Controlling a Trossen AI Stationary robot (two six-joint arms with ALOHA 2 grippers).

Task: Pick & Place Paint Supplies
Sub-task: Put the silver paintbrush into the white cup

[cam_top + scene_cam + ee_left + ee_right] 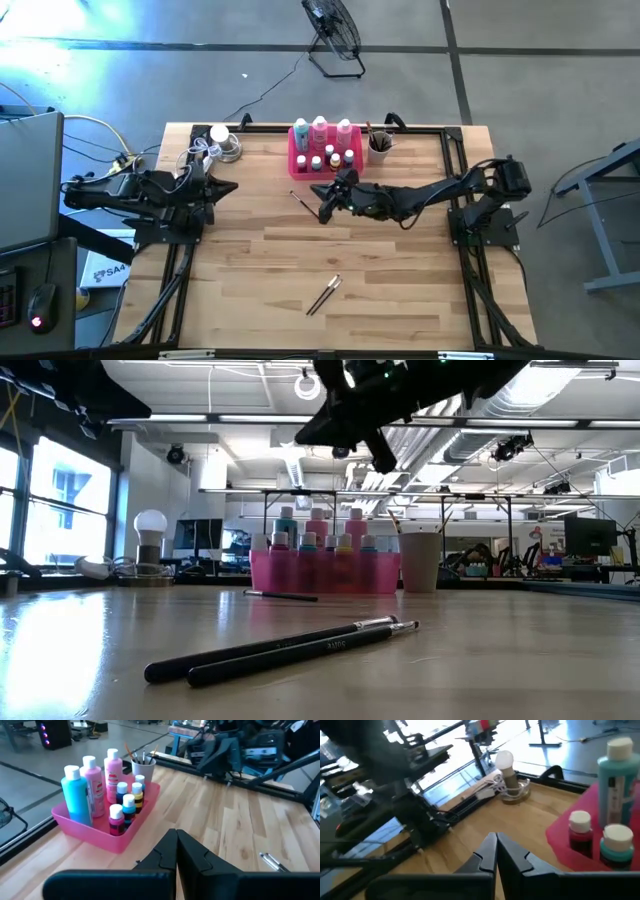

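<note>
Right pincer (327, 208) hangs closed and empty just beside the pink tray (296, 166).
Loose brush (302, 202) lies near it on the bench (400, 280), two more brushes (324, 294) well apart; descending closed could knock it aside. Left pincer (226, 188) closed, parked at bench's left.

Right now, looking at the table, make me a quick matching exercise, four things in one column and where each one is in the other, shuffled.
Things:
1. tall bottles
2. pair of brushes
3. single brush
4. beige cup

Places:
A. alone on the wood near the front edge
B. beside the pink tray, holding brushes
C. back row of the pink tray
D. on the wood next to the right gripper

Pairs: 1-C, 2-A, 3-D, 4-B
</note>
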